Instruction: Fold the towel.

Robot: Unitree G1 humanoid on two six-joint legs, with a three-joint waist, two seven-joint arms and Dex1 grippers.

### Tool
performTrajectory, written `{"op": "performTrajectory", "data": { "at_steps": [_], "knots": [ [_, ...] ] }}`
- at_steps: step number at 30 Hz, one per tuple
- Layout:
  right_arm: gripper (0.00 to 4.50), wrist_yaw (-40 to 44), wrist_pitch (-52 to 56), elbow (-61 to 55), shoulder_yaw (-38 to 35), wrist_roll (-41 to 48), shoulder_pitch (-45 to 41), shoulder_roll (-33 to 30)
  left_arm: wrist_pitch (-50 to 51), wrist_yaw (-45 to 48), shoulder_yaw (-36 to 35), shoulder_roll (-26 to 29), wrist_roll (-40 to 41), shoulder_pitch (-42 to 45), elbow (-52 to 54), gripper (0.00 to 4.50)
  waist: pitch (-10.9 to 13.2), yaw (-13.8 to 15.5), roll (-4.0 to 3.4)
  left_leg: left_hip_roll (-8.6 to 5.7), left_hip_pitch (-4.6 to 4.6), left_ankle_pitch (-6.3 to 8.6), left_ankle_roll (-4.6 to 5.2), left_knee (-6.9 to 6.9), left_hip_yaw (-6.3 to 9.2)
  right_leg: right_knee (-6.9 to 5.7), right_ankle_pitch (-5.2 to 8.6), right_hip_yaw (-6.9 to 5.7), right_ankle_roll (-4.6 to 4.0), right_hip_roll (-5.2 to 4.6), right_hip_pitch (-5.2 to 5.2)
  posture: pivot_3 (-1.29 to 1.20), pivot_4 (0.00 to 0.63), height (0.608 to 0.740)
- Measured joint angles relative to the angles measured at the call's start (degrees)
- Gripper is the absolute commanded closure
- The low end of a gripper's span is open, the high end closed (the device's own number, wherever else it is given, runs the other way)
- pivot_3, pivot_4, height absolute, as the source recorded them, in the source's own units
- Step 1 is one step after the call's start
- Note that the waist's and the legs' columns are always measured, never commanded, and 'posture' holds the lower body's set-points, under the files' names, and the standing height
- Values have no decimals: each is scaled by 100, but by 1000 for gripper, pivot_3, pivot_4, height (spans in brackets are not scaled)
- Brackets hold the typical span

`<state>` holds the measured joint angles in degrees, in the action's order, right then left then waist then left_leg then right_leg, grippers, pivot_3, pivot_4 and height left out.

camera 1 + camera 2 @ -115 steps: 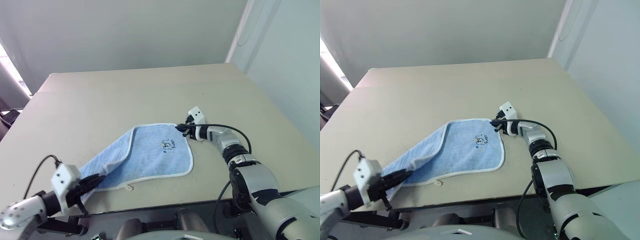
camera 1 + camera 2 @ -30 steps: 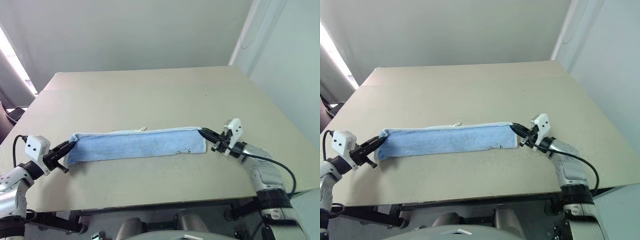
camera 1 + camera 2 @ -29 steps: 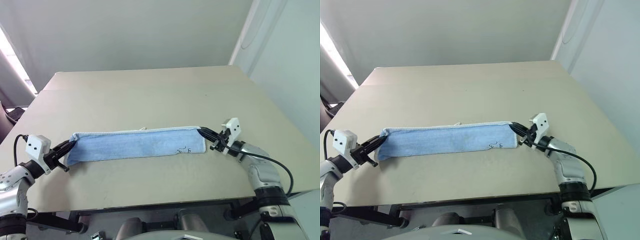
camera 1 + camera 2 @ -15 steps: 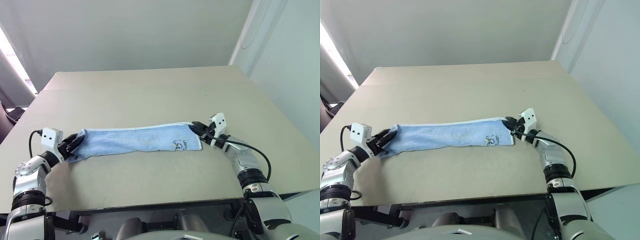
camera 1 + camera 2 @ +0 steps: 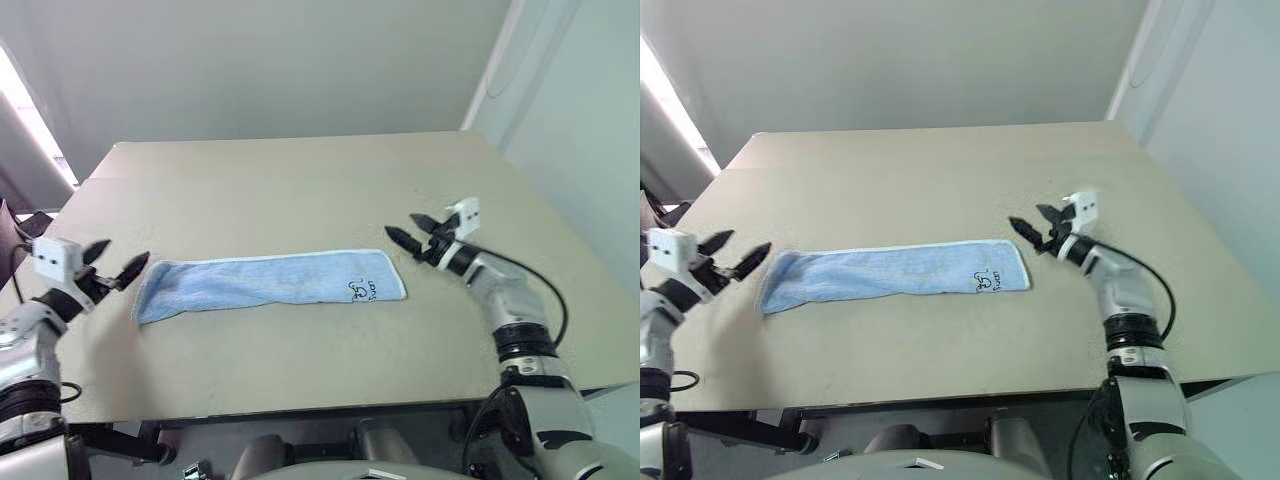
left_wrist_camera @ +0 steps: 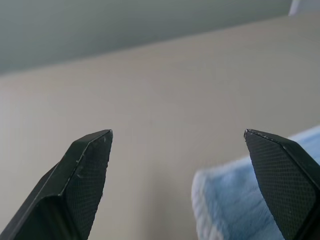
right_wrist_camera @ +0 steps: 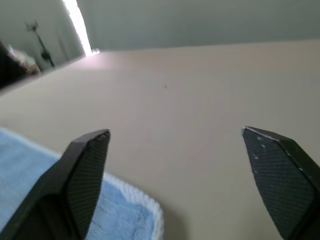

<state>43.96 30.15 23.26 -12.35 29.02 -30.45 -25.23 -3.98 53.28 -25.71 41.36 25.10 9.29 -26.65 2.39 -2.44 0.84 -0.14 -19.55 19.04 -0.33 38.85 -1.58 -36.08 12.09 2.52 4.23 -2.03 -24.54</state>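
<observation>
**A:** Where is the towel [image 5: 268, 282] now?

**B:** It lies flat on the table [image 5: 300, 190], nearer the front edge than the back. It is already a long thin strip. Its long side runs from the table's left edge toward the right edge, level with the front edge. The end with the little dark drawing points to the right.

**A:** And your two grippers?

**B:** The left gripper [image 5: 112, 258] hangs just off the strip's left end. The right gripper [image 5: 1032, 224] hangs just off the right end, a bit toward the back. Both have their fingers spread wide and hold nothing. You can see table between the black tips in each wrist view, with a blue corner of towel low beside one finger.

**A:** Which one is closer?

**B:** About the same, I think, though it is hard to judge from above. So for the next fold, you would likely bring one short end along the strip to meet the other.
</observation>
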Motion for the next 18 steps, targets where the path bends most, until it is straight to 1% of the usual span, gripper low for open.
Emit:
{"op": "performTrajectory", "data": {
  "at_steps": [3, 7, 10, 12, 15, 18],
  "knots": [
    [78, -8, 2024, -384, -57, 642, 79, -458, 477, 72, 49, -195, 317, -561, 1203, 46, 0, 7, 0, 0, 0, 0, 0, -2, -1, 3, 12, -2, -20, -5, 0, 0, 0, 740],
    [78, 309, 3642, -526, 32, 1207, 264, -717, 804, 144, 450, -430, 415, -1036, 2199, 46, 4, 1, -9, 1, 5, -1, 1, 0, -5, 8, 14, -2, -20, 4, 8, 0, 0, 740],
    [78, 408, 4391, -313, 0, 1436, 284, -814, 865, 304, 905, -582, 330, -1269, 2467, 46, 6, -15, -13, 4, 6, -1, 2, 7, -14, 14, 15, 3, -17, 35, 10, 0, 0, 740],
    [78, 502, 4718, -279, 1, 1525, 347, -888, 853, 343, 1158, -670, 194, -1381, 2487, 46, 6, -13, -13, 4, 6, -2, 3, 9, -16, 13, 27, 2, 4, 46, 10, 0, 0, 740],
    [78, 551, 5049, -278, -32, 1636, 369, -929, 793, 348, 1351, -714, 33, -1412, 2489, 46, 7, -13, -11, 5, 7, -2, 3, 14, -16, 11, 28, 2, 6, 52, 11, 0, 0, 740],
    [78, 562, 5205, -280, -71, 1690, 433, -935, 707, 345, 1371, -729, -26, -1412, 2489, 46, 6, -12, -9, 5, 8, -2, 3, 16, -16, 12, 28, 2, 7, 53, 13, 0, 0, 740]
  ]
}}
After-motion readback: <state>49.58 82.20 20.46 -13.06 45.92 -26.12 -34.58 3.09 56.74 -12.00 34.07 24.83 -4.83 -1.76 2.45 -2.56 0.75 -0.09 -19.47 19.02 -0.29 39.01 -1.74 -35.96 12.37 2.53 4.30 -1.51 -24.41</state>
